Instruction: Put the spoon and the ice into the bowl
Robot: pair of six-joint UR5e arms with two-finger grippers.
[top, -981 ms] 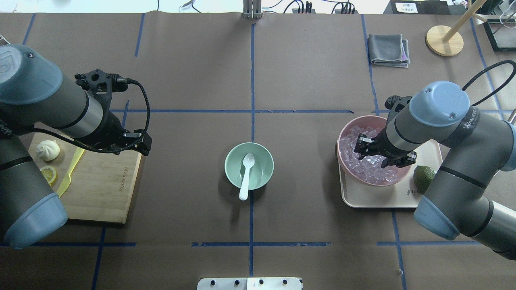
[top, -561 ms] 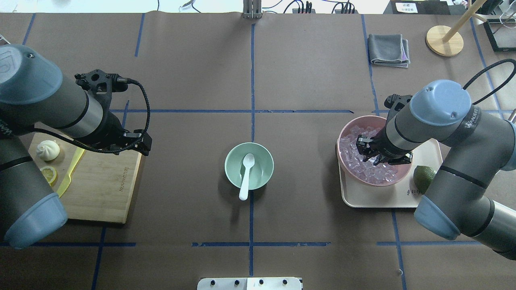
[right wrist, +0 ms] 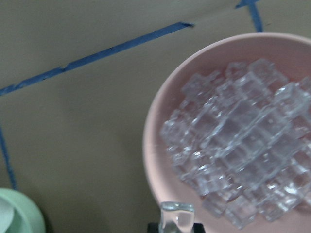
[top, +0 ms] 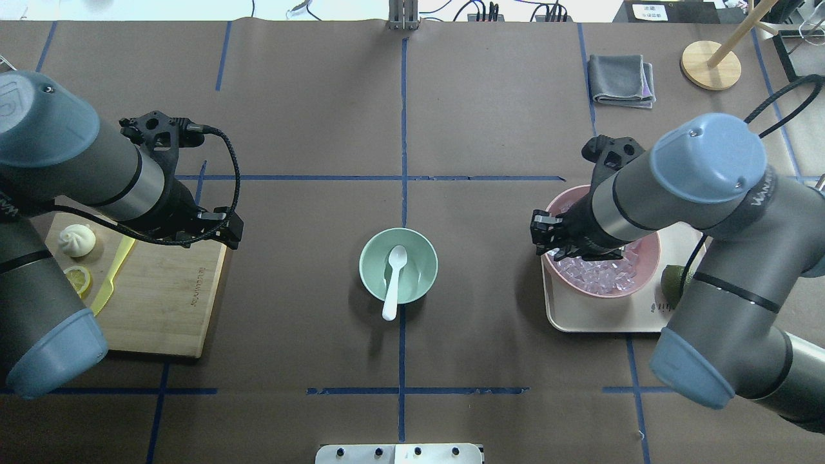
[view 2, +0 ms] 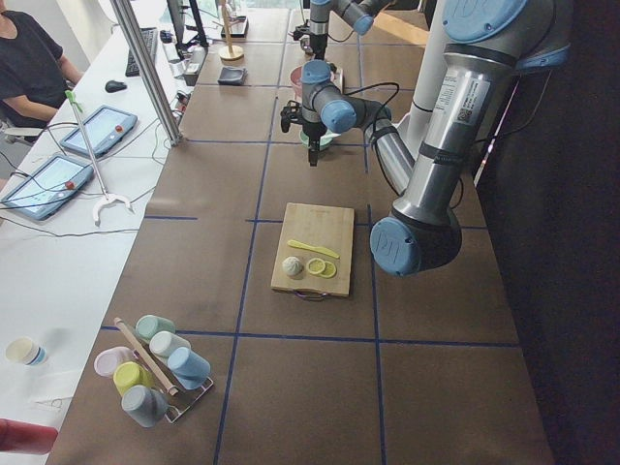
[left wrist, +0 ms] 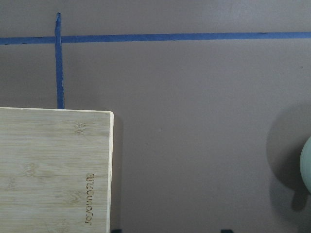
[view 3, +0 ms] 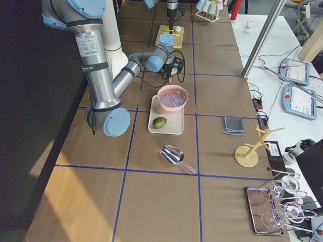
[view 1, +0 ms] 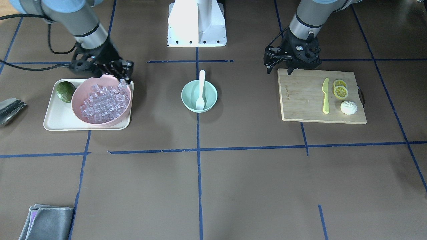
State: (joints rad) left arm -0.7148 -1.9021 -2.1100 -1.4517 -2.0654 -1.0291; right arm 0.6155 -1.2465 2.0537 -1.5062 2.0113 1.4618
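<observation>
Right gripper (right wrist: 177,227): jaws pinched on a single clear glassy ice cube (right wrist: 177,213). The cube sits between the fingertips, above the rim of the wide shallow pink bowl (right wrist: 150,145) on the side facing the mint bowl.

Handling call on the cube: light, rigid, smooth-faced, so slippery. Best hold is two flat opposite faces, centred in the pads. A corner grip or too much squeeze would likely squirt it out. Can't tell how deep it sits in the pads.

Just beyond it, the heap of clear, faintly lilac ice cubes (right wrist: 243,145) fills the pink bowl, loose and jumbled. The bowl stands on a beige tray (view 1: 53,123).

Further out at table centre is the small round mint-green bowl (top: 422,248). The small white plastic spoon (top: 393,274) is already in it, scoop inside and handle leaning out over the rim toward the robot. No ice visible in it yet. The spoon looks light and only propped, so a knock could tip it out. I'd release low over the open part of the bowl, away from the handle.

Farthest, the left gripper (view 1: 279,68) has its jaws spread and holds nothing, hovering at the corner of the bamboo cutting board (view 1: 300,100).
</observation>
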